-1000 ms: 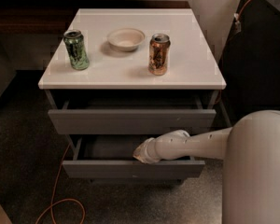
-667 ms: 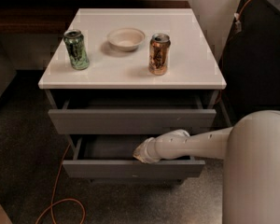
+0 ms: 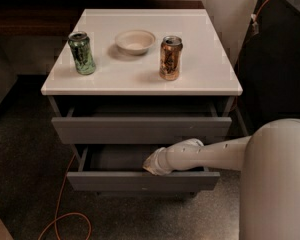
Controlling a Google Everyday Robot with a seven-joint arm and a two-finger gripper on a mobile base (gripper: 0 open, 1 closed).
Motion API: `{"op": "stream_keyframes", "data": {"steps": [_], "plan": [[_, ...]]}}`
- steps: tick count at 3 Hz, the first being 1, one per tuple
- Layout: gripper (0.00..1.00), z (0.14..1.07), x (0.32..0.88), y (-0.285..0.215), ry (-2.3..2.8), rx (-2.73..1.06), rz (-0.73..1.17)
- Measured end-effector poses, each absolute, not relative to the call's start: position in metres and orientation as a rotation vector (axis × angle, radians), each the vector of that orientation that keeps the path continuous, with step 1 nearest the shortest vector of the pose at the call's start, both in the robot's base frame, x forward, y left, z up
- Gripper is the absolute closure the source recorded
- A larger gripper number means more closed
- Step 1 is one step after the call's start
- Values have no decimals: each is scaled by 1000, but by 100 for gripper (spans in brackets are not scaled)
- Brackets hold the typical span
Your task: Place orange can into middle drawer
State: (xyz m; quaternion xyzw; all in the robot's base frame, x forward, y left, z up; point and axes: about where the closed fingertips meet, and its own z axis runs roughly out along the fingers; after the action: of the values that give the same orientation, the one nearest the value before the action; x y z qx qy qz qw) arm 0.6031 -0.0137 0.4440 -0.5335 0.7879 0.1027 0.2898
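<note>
Orange can [image 3: 170, 57]: upright on white tabletop [image 3: 210, 74], right of the bowl [image 3: 135, 40].
Pincer [image 3: 150, 166]: down inside the pulled-out middle drawer [image 3: 140, 181], well apart from the can.
Pincer state: cannot tell.

White arm [image 3: 210, 154] stretched leftward, nearly level, end effector [image 3: 152, 166] at its low tip

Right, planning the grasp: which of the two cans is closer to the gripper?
The orange can, right of the bowl; the green can stands near the left edge. The gripper is down in the middle drawer.
</note>
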Motion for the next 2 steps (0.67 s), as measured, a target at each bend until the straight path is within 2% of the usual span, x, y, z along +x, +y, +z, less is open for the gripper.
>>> {"op": "stream_keyframes", "data": {"steps": [1, 2], "plan": [[100, 444, 603, -14, 2102, -1423, 274], [100, 453, 576, 2, 2091, -1416, 336]]}}
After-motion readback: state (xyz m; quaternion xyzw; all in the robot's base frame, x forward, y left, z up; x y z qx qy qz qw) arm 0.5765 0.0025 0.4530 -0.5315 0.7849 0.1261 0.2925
